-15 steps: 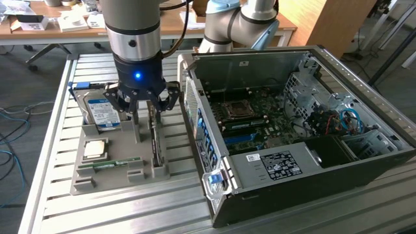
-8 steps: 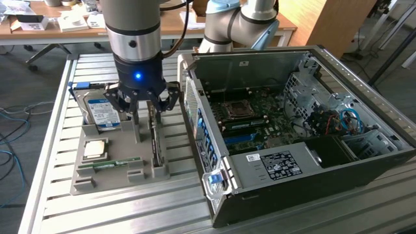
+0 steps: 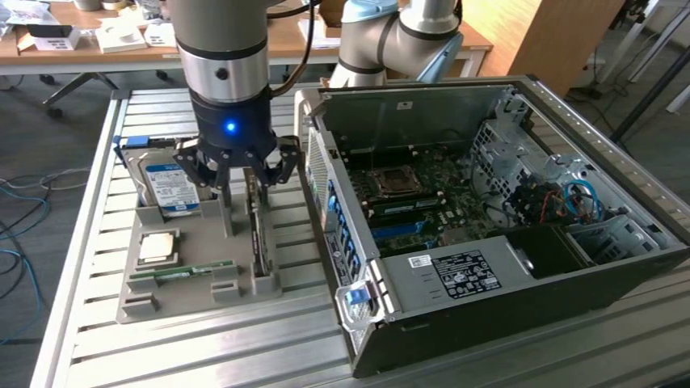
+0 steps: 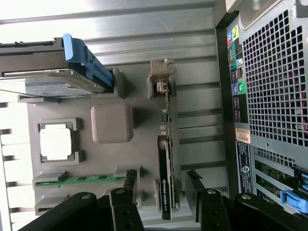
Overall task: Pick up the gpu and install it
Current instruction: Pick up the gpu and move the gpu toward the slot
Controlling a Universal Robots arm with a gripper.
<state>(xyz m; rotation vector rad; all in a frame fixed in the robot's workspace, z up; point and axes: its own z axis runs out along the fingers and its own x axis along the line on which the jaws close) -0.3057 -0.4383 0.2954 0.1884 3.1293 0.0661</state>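
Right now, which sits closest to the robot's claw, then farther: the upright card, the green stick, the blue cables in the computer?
Exterior view:
1. gpu, right below the open gripper.
2. green memory stick, in the tray, exterior view's left.
3. blue cables, inside the computer case.

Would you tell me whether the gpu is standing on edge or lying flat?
On edge: the gpu stands in a slot of the grey holder.

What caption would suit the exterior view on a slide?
Open tool above the gpu, upright in a gray tray beside an open computer case.
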